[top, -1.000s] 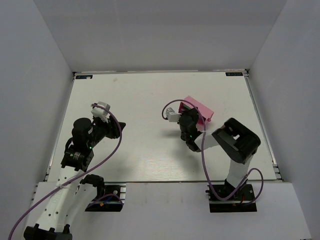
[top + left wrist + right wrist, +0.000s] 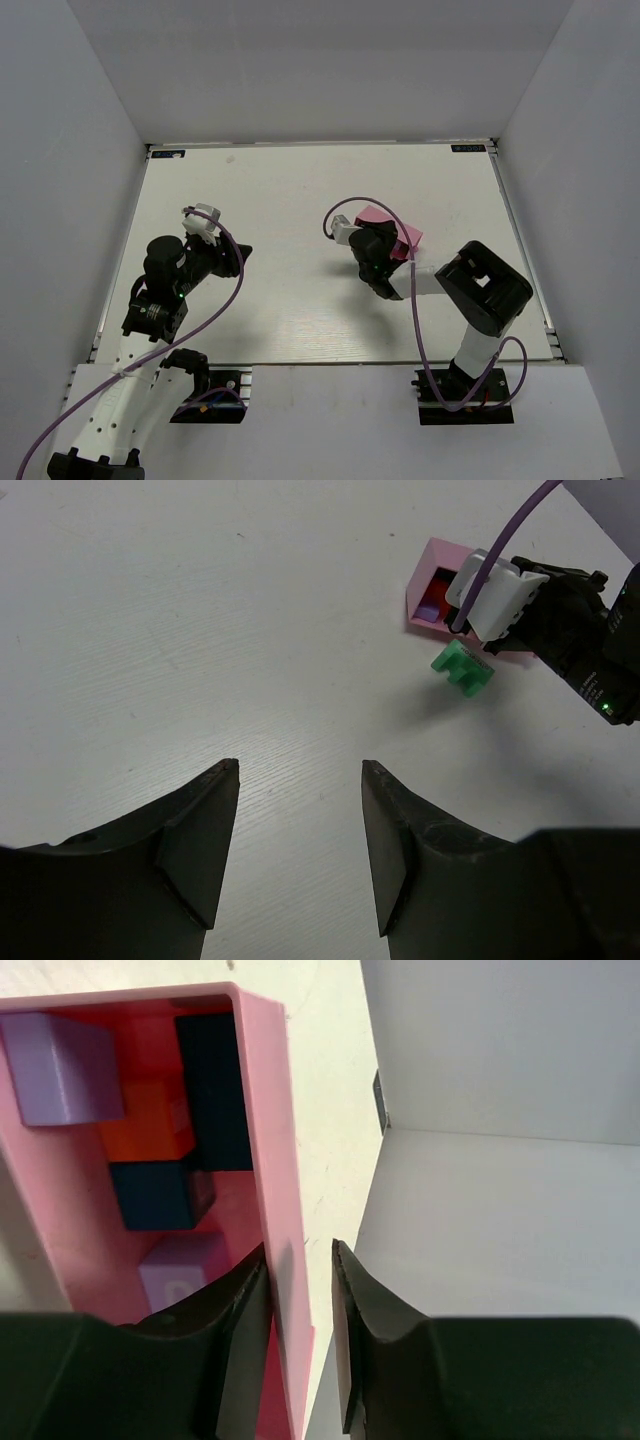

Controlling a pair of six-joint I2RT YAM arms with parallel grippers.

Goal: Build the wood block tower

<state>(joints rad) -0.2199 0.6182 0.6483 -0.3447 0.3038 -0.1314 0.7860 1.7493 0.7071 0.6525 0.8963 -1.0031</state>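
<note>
The pink tray (image 2: 398,226) is tipped up at the table's centre right, and my right gripper (image 2: 383,247) is open around its side wall (image 2: 262,1110). In the right wrist view the jaws straddle that wall (image 2: 298,1250). Inside the tray lie a purple block (image 2: 60,1068), an orange block (image 2: 145,1125), a dark block (image 2: 215,1090), a dark blue block (image 2: 155,1195) and another purple block (image 2: 180,1265). A green block (image 2: 462,668) lies on the table beside the tray (image 2: 425,580). My left gripper (image 2: 300,770) is open and empty, hovering at the left (image 2: 240,255).
Grey walls close the white table (image 2: 300,190) on three sides. My right arm's purple cable (image 2: 345,208) loops over the tray. The right arm's elbow (image 2: 490,290) stands by the table's right edge.
My right gripper has turned and shifted slightly with the pink tray, so less of the tray shows from above. The left arm has not moved.
</note>
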